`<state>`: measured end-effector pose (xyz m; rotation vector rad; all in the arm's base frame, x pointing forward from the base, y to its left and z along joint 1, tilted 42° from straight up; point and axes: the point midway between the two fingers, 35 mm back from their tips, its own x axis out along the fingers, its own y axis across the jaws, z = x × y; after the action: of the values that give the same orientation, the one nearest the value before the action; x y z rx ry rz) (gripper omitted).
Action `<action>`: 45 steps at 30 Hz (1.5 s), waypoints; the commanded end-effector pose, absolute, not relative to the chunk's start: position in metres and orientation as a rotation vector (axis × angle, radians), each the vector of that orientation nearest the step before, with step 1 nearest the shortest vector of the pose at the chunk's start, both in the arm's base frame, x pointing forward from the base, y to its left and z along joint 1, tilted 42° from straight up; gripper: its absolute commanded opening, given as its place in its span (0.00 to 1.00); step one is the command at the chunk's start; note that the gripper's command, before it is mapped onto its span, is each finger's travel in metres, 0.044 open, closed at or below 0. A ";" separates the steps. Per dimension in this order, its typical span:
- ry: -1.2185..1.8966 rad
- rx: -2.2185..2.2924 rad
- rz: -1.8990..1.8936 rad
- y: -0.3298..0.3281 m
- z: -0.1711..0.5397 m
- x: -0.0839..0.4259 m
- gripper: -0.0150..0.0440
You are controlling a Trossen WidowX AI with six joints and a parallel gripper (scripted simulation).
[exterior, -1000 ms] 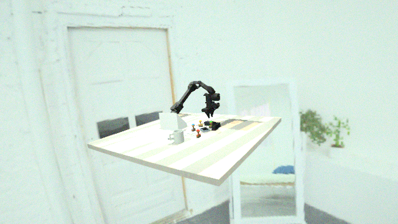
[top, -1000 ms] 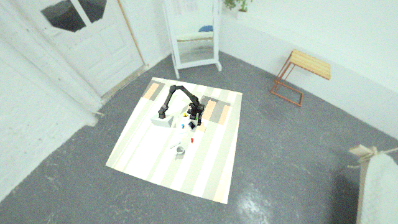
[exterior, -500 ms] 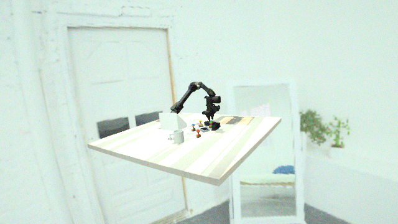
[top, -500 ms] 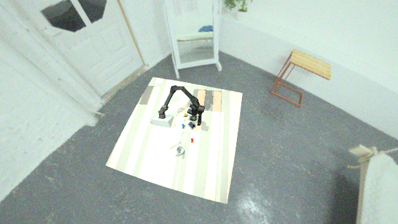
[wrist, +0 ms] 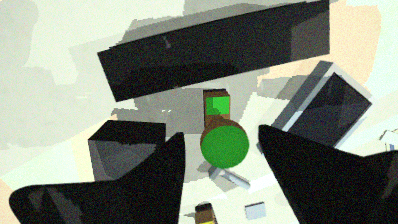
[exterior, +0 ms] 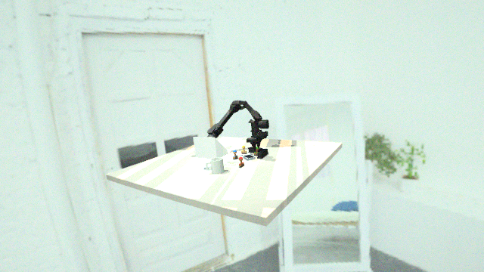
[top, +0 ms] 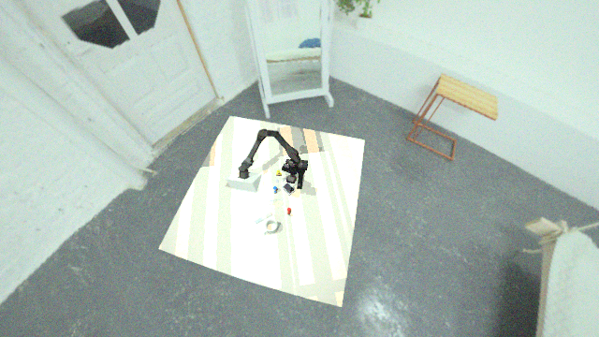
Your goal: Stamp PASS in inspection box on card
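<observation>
My gripper [wrist: 221,135] [exterior: 256,146] is open and points down over the green stamp [wrist: 225,146] [exterior: 257,152]. In the wrist view the stamp's round green knob shows between the fingertips, with a gap on each side; whether the tips are down beside it or still above, I cannot tell. The stamp stands upright on the bench, with a green patch on its brown base. The ink pad [wrist: 327,112] [top: 288,188] [exterior: 248,156], dark with a grey rim, lies to the right in the wrist view. The card is pale; only faint printed lines show at the wrist view's right edge.
A long black block [wrist: 215,50] lies beyond the stamp, and a black box [wrist: 125,150] at left. A yellow stamp [top: 279,173] [exterior: 243,149], blue stamp [top: 275,189] [exterior: 234,154], red stamp [top: 289,211] [exterior: 241,162] and grey mug [top: 271,227] [exterior: 217,166] stand nearby.
</observation>
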<state>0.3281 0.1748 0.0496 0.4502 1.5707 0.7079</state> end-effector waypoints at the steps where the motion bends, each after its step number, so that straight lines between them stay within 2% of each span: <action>1: 1.580 0.452 0.704 0.180 0.042 0.325 0.63; 17: 1.580 0.454 0.705 0.191 0.030 0.321 0.63; 21: 1.575 0.451 0.709 0.190 0.032 0.323 0.46; 30: 1.575 0.451 0.709 0.190 0.032 0.323 0.35; 32: 1.575 0.451 0.709 0.190 0.032 0.323 0.27; 45: 1.575 0.450 0.709 0.186 0.036 0.324 0.25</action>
<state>0.3241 0.1868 0.0349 0.4543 1.5760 0.7049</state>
